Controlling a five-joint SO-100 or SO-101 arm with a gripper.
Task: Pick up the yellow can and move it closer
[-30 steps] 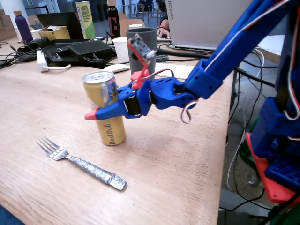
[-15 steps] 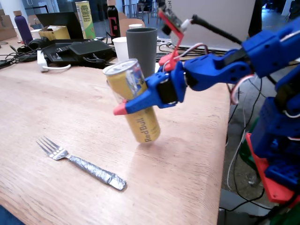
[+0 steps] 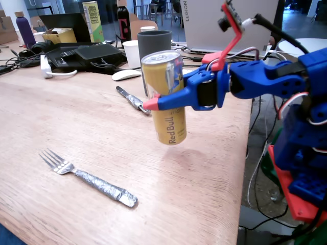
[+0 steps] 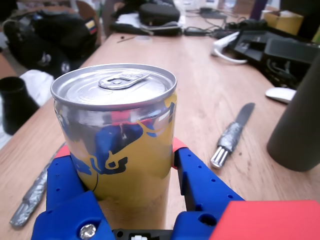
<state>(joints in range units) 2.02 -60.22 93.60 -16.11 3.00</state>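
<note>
The yellow can (image 3: 166,99) hangs upright above the wooden table, its base clear of the surface with a shadow underneath. My blue gripper (image 3: 153,102) with red tips is shut on its middle from the right in the fixed view. In the wrist view the yellow can (image 4: 120,145) fills the centre, silver top and pull tab facing up, clamped between the blue fingers (image 4: 197,182) of my gripper (image 4: 120,160).
A foil-handled fork (image 3: 89,178) lies near the front left, a foil-handled knife (image 3: 132,99) behind the can. A dark grey tumbler (image 3: 153,43), white cup (image 3: 132,53), mouse (image 3: 125,75), yellow-green carton (image 3: 93,20) and laptops crowd the back. The table edge (image 3: 245,168) runs down the right.
</note>
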